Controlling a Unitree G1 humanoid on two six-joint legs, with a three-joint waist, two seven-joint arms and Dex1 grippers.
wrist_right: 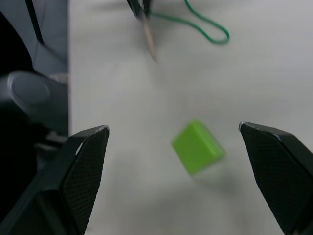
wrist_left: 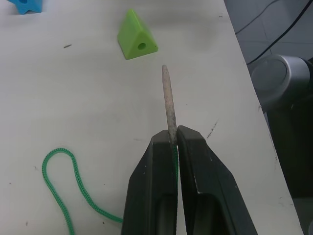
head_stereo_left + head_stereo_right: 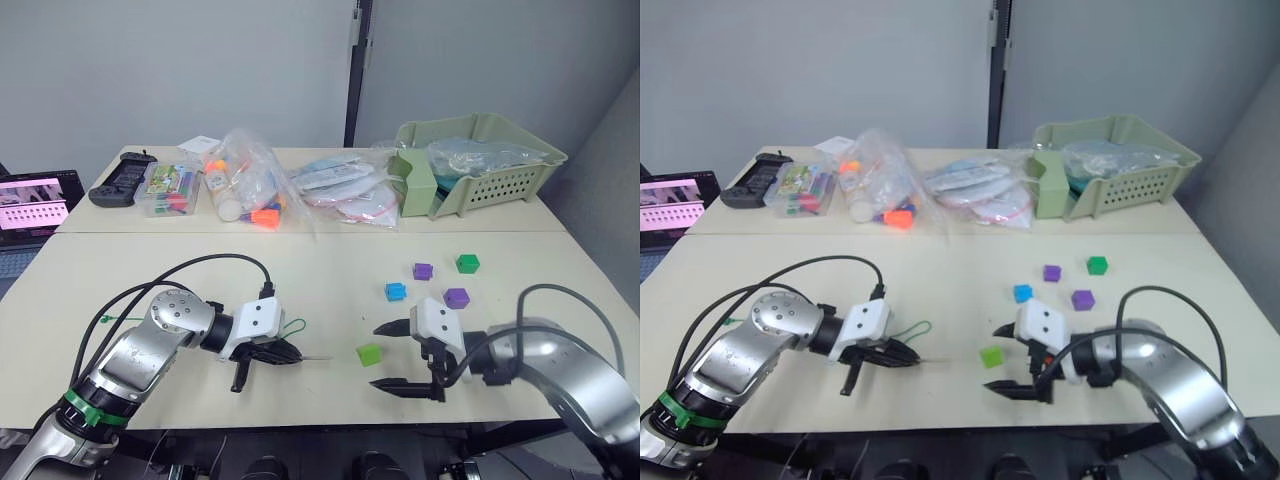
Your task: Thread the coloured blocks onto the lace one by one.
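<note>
My left gripper (image 3: 296, 355) is shut on the lace (image 3: 293, 327) just behind its pale stiff tip (image 2: 168, 100), which points toward the lime green wedge (image 3: 369, 354). The green cord loops on the table behind the fingers. My right gripper (image 3: 383, 357) stands open near the table's front edge. The wedge (image 1: 198, 147) lies on the table just ahead of its spread fingers, untouched. Further back lie a blue cube (image 3: 396, 291), two purple cubes (image 3: 422, 271) (image 3: 456, 297) and a dark green cube (image 3: 467, 263).
At the back stand a pale green basket (image 3: 480, 160), clear bags of toys (image 3: 250, 190), a clear box (image 3: 168, 190) and a black controller (image 3: 120, 180). A screen (image 3: 30, 205) sits at the far left. The table's front edge runs close below both grippers.
</note>
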